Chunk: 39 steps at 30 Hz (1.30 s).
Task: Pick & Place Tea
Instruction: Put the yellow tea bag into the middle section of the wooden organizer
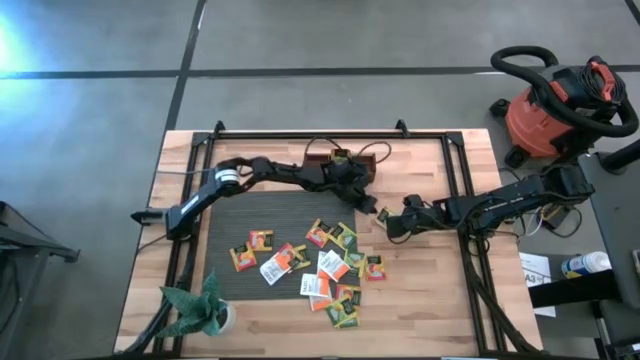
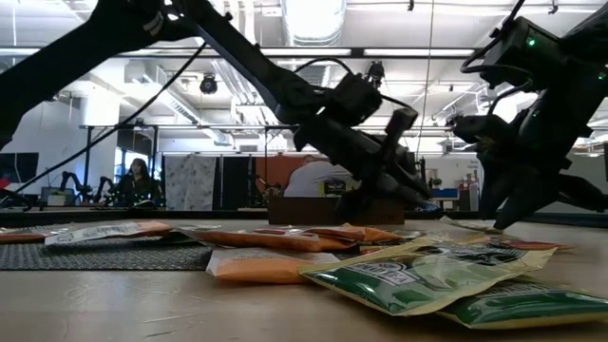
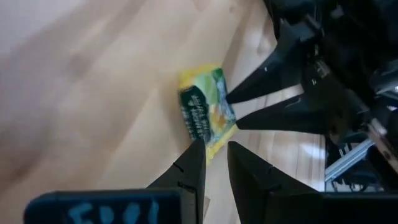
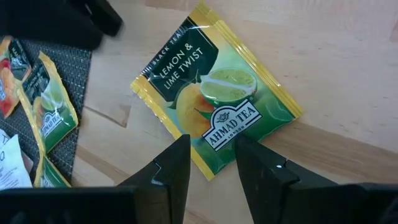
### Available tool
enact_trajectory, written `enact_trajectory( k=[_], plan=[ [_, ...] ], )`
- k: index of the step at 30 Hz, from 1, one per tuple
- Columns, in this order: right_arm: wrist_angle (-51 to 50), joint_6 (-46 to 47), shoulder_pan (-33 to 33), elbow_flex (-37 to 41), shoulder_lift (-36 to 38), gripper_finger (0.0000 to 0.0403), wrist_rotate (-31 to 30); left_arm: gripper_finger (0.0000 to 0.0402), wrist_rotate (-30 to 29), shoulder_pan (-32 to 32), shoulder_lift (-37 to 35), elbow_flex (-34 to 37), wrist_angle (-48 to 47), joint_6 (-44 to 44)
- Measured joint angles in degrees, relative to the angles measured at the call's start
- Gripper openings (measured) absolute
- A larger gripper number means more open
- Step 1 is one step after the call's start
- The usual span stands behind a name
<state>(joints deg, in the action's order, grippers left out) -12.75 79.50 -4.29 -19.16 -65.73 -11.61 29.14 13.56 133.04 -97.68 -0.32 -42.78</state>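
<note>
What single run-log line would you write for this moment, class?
left gripper: jaws open at yellow-green square tea packet | right gripper: jaws open at same packet, on bare wood | packet: flat, unlifted

Premises: a robotics lab or workshop in an open industrial hall. The floor (image 1: 90,110) is bare grey concrete with dark seams, filling the upper half of the high view. A red shop vacuum (image 1: 556,112) with black hose stands at upper right beside the wooden table (image 1: 430,310). In the low view, exposed ceiling ducts (image 2: 313,19) and strip lights run across the top. A seated person (image 2: 138,182) works at mid left; another arm rig (image 2: 71,180) stands nearby. Partitions (image 2: 190,180) line the background.
</note>
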Motion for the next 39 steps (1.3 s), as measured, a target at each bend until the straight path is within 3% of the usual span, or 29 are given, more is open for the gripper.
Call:
enact_trajectory(
  k=[5, 21, 39],
  plan=[
    [0.32, -0.23, 0.00, 0.01, 0.00, 0.0127, -0.43, 0.0062, -0.02, -0.99, 1.30, -1.92, -0.91, 0.28],
    [1.99, 0.25, 0.00, 1.71, 0.13, 0.0127, -2.03, 0.0062, -8.22, -1.67, 1.37, -1.41, -2.27, 0.84],
    [6.20, 0.90, 0.00, 2.99, 0.04, 0.0127, -1.91, 0.0062, -7.78, -2.65, 2.15, -1.46, 0.31, -1.45]
  ],
)
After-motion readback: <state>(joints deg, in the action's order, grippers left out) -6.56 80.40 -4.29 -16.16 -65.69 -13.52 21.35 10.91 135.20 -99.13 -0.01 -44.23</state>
